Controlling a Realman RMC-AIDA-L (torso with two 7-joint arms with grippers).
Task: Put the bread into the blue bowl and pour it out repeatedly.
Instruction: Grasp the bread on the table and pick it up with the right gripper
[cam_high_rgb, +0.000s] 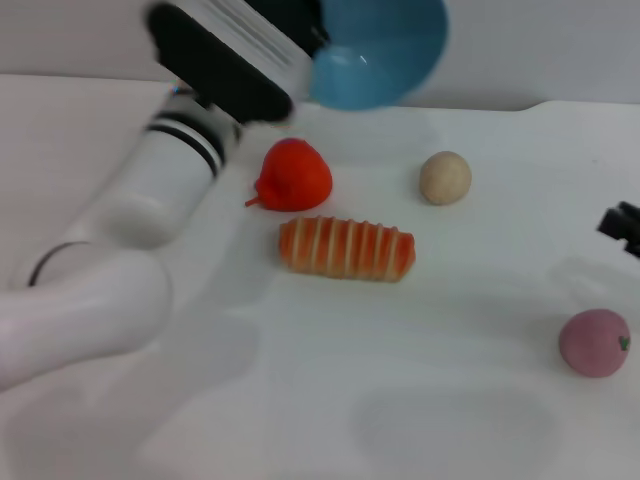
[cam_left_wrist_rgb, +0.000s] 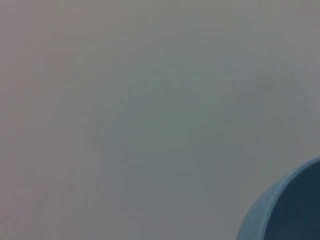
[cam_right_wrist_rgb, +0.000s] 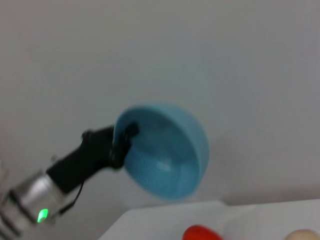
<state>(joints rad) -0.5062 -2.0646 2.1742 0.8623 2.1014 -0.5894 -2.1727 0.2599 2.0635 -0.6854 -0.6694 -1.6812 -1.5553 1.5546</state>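
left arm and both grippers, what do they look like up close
The left arm is glossy white with rounded links, a thin dark seam ring near the elbow and black bands at the wrist. Its gripper is matte black on a silver cuff with a green light and a thin black cable. Of the right gripper only a small black tip shows.

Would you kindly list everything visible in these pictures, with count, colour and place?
blue bowl: one, light blue, lifted above the table's far side, tilted.
bread: one, orange and cream stripes, lying mid-table.
red toy fruit: one, red, just behind the bread.
beige ball: one, beige, right of the red fruit.
pink fruit: one, pink, near the right edge.
table: one, white.
left claw: black, gripping the bowl's rim.
right claw: black, at the right edge.
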